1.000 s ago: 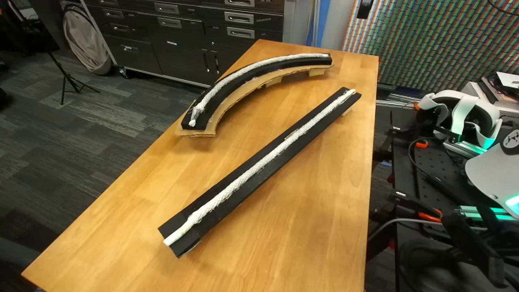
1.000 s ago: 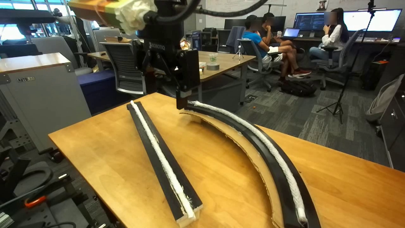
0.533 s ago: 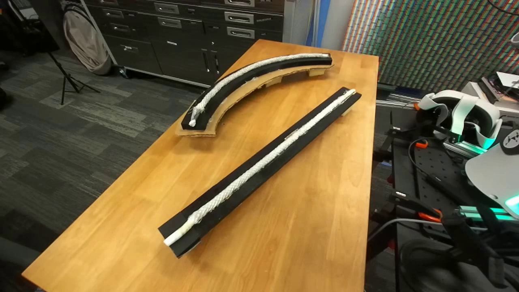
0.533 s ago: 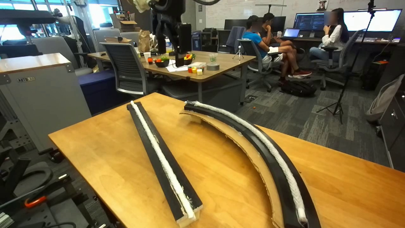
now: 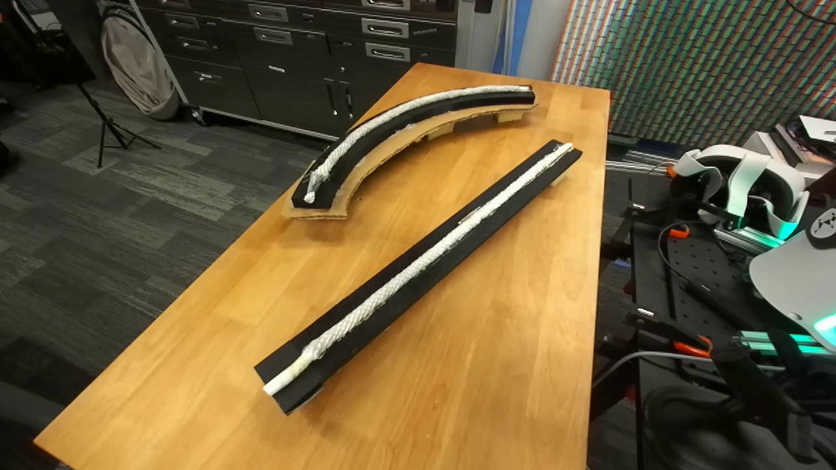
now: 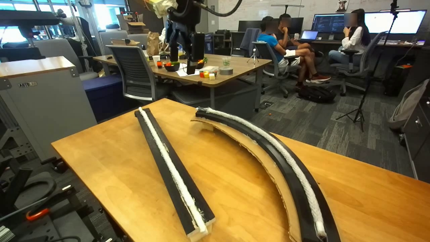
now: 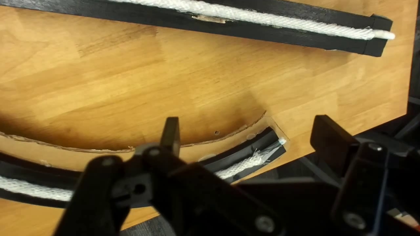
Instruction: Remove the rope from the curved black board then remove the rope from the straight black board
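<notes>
Dark cabinets stand near the wooden table; the tool gapes wide, empty.

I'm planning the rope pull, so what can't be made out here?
In an exterior view: the near end of the curved black board, cut off by the bottom edge.
Wrist view: part of the curved-board rope, hidden by the tool.
Wrist view: one end of the straight black board, cut off by the picture's edge.
Every view: whatever the straight-board rope covers.
</notes>
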Action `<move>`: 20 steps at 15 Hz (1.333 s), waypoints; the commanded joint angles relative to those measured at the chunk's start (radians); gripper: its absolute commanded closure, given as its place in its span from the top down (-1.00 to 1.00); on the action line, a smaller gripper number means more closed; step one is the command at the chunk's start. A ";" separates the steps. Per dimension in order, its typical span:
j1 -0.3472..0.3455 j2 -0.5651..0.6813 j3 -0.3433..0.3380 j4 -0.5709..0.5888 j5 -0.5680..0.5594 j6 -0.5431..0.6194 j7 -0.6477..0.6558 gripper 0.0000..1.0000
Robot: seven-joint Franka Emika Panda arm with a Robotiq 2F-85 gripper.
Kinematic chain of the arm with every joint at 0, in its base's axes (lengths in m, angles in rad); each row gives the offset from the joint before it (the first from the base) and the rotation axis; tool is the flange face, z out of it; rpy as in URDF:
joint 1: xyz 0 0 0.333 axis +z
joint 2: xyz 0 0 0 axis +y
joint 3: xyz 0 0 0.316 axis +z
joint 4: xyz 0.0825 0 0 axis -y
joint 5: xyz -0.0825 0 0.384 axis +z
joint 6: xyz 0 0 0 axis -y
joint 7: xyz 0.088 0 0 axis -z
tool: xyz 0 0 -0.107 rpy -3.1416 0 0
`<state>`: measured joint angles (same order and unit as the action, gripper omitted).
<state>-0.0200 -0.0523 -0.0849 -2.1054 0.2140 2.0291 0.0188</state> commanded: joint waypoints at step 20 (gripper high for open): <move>0.061 0.687 0.084 0.644 -0.051 0.088 0.237 1.00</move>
<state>0.0426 0.6341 -0.0026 -1.4628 0.1645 2.1185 0.2546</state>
